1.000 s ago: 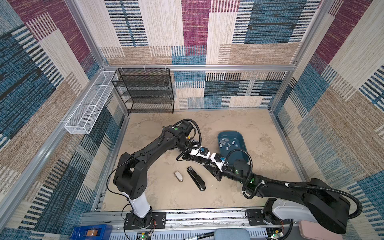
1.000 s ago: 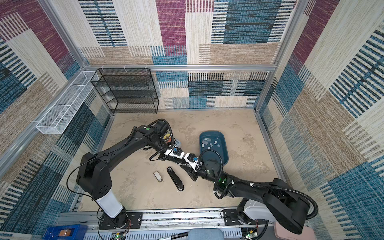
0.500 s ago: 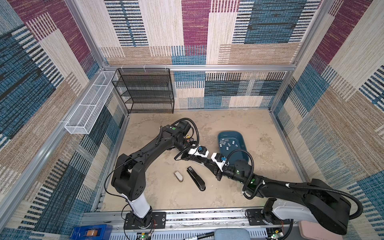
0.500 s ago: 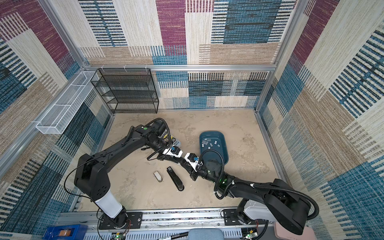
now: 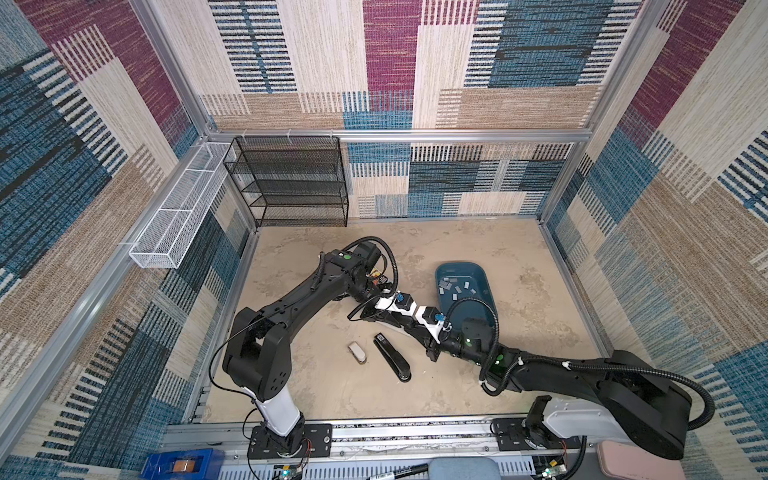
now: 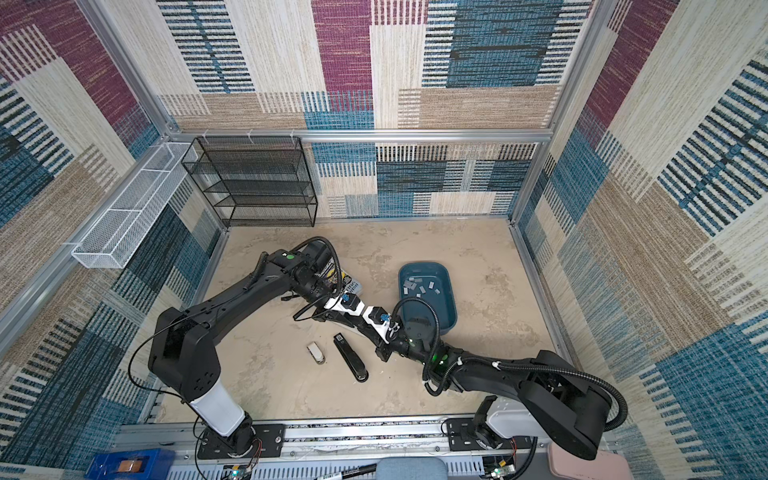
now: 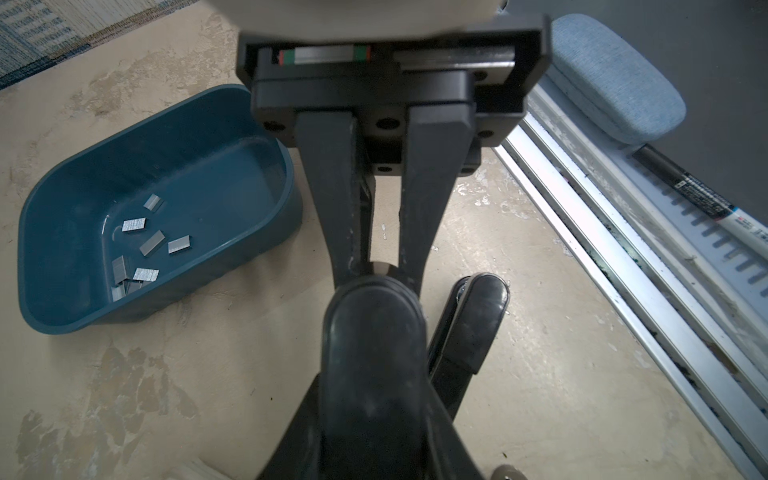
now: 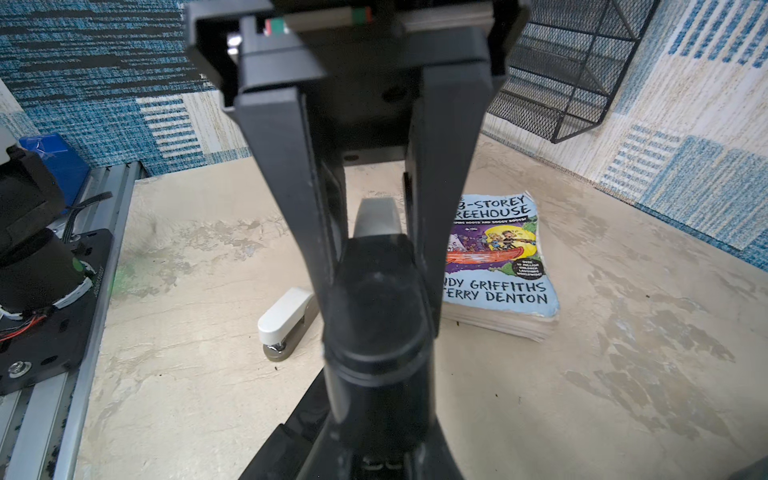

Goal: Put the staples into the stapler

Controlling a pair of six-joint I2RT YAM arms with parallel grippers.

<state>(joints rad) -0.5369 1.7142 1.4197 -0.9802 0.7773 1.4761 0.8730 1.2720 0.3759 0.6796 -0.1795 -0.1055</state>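
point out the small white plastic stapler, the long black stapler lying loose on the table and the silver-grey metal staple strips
small white plastic stapler (image 8: 284, 313): right wrist view, its white cover
long black stapler (image 5: 392, 357): a top view, middle of its body
silver-grey metal staple strips (image 7: 134, 225): left wrist view, one strip's face

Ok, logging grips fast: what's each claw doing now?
Left claw: closed on the black stapler.
Right claw: closed on the same black stapler.
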